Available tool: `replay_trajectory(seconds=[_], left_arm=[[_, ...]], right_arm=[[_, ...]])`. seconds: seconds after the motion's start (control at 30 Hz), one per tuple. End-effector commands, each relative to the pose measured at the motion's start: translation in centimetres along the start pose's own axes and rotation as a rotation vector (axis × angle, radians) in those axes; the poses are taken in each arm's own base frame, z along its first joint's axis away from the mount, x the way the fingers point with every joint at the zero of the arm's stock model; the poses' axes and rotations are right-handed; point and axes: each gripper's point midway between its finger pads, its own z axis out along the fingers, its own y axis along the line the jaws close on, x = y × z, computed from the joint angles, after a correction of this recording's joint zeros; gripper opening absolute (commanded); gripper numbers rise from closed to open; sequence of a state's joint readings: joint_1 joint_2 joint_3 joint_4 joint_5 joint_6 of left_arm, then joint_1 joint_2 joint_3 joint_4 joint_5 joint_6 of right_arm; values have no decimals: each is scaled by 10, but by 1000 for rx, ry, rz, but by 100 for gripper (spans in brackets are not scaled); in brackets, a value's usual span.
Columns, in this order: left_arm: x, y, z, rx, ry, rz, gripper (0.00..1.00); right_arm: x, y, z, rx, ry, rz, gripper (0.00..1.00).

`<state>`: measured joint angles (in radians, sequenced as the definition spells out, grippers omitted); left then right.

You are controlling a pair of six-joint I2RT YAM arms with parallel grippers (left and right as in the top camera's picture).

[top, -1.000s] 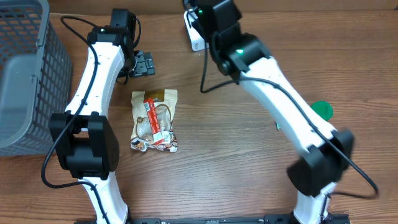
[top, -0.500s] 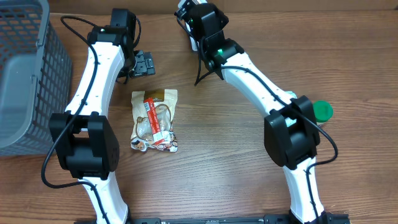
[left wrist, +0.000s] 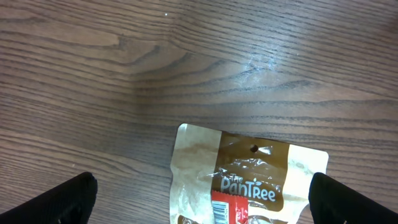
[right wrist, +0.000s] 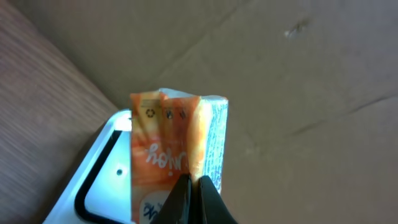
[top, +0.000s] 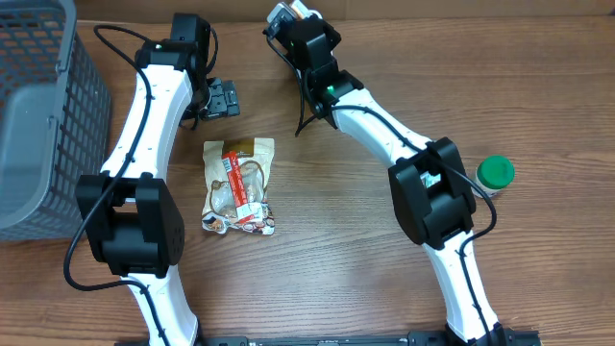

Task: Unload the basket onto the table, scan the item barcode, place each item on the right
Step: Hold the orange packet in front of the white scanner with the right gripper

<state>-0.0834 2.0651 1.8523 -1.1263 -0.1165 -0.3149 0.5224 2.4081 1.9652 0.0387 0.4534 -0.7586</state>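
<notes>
Right wrist: right tool (right wrist: 192,190) pinches orange packet (right wrist: 163,142) lengthwise, pointing away; left tool (top: 219,98) wide.

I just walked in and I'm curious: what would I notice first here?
Probably the crinkly orange packet, pinched in the right arm's jaws at the table's far edge, over a flat white device. Then the brown-and-clear plastic snack bag lying mid-table, and the big grey plastic basket on the left.
</notes>
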Motion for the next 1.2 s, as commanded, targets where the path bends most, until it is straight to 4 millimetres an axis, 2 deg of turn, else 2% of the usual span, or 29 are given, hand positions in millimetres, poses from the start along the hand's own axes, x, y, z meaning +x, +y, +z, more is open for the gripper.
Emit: replay_trajectory(seconds=[0.0, 0.13, 0.27, 0.53, 0.73, 0.87, 0.97, 1.17], left_arm=[[-7, -2, -17, 18, -44, -6, 100], [-7, -2, -17, 18, -44, -6, 100], [-7, -2, -17, 18, -44, -6, 100], [-7, -2, -17, 18, -44, -6, 100], [-7, -2, -17, 18, -44, -6, 100], [-7, -2, -17, 18, -44, -6, 100], [-7, -2, -17, 18, -44, -6, 100], [-7, -2, -17, 18, -44, -6, 100]], right_arm=[[10, -10, 12, 71, 19, -70, 4], [26, -7, 19, 98, 62, -111, 4], [33, -1, 23, 90, 73, -117, 4], [40, 8, 27, 80, 84, -125, 4], [40, 3, 27, 109, 89, -116, 4], [34, -12, 22, 151, 93, -95, 3], [21, -37, 10, 206, 81, 10, 3], [-12, -101, -41, 243, 74, 283, 3]])
